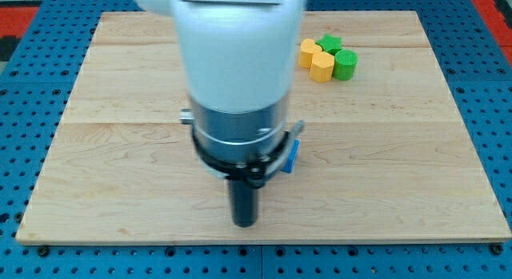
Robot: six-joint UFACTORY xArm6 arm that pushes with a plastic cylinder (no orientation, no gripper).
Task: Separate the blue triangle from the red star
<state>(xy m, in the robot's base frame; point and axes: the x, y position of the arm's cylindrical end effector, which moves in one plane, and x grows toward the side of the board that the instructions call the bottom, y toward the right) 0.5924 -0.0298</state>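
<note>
My arm fills the middle of the camera view and its dark rod points down toward the view's bottom, with my tip on the wooden board. A blue block shows only as a small edge just right of the arm's collar, up and to the right of my tip; its shape cannot be made out. The red star is not visible; it may be hidden behind the arm.
A cluster of small blocks sits at the view's top right: a yellow block, a yellow hexagonal block, a green block and a green cylinder. A blue pegboard surrounds the board.
</note>
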